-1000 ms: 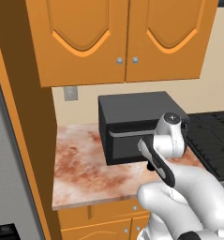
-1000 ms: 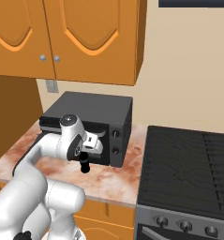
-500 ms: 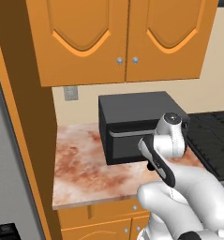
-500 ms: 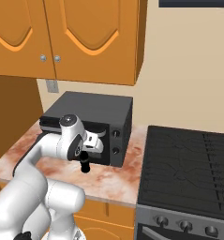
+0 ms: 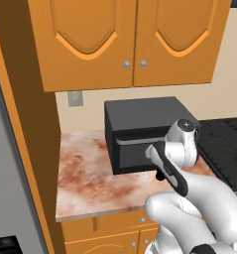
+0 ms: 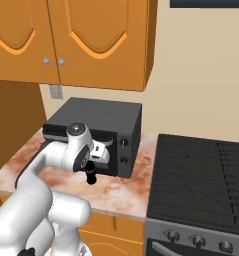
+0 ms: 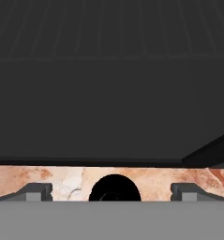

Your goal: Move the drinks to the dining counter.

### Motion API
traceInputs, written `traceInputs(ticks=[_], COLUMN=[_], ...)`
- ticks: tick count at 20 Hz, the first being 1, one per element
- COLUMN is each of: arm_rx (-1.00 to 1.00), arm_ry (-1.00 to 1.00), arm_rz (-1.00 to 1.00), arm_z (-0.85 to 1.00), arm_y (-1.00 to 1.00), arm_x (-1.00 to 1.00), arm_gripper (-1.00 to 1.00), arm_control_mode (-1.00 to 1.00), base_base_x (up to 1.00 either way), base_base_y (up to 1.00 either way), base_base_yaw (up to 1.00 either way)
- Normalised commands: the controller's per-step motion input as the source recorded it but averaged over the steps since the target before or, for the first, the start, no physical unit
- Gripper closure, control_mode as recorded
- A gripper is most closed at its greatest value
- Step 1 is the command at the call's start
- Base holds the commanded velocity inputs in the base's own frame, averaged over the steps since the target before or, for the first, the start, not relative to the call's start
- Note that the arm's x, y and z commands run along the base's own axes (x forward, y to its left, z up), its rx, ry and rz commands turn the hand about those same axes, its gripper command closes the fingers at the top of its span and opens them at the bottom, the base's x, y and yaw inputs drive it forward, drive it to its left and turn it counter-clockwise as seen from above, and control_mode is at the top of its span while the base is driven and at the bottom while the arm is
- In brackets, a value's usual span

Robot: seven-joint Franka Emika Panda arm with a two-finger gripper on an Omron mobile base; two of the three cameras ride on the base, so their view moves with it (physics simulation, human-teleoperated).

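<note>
Two fingertips (image 7: 38,191) spread wide, empty, facing the toaster oven (image 7: 111,93).

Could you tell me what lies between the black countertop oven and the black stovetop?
A bare strip of reddish marbled worktop, seen in the right base view, separates the black countertop oven from the black stovetop.

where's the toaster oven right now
The black toaster oven sits on the marbled worktop under the orange wall cabinets, left of the stove, with the end effector just before it.
</note>
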Motion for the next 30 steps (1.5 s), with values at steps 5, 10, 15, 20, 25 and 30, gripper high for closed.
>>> traceInputs(ticks=[5,10,15,20,25,30], arm_rx=[0.09,0.00,0.00,0.00,0.03,0.28], arm_ry=[0.03,0.00,-0.01,-0.02,-0.04,-0.09], arm_rz=[0.00,-0.02,-0.02,-0.02,-0.03,-0.12], arm_z=[-0.89,-0.96,-0.95,-1.00,-0.65,0.50], arm_y=[0.18,0.30,0.08,0.05,-0.16,-0.59], arm_x=[0.01,-0.06,-0.12,-0.19,-0.58,-0.69], arm_gripper=[-1.00,1.00,1.00,1.00,1.00,1.00], arm_control_mode=[-1.00,-1.00,-1.00,-1.00,-1.00,-1.00], base_base_x=[0.00,0.00,0.00,0.00,0.00,0.00], base_base_y=[0.00,0.00,0.00,0.00,0.00,0.00], base_base_yaw=[0.00,0.00,0.00,0.00,0.00,0.00])
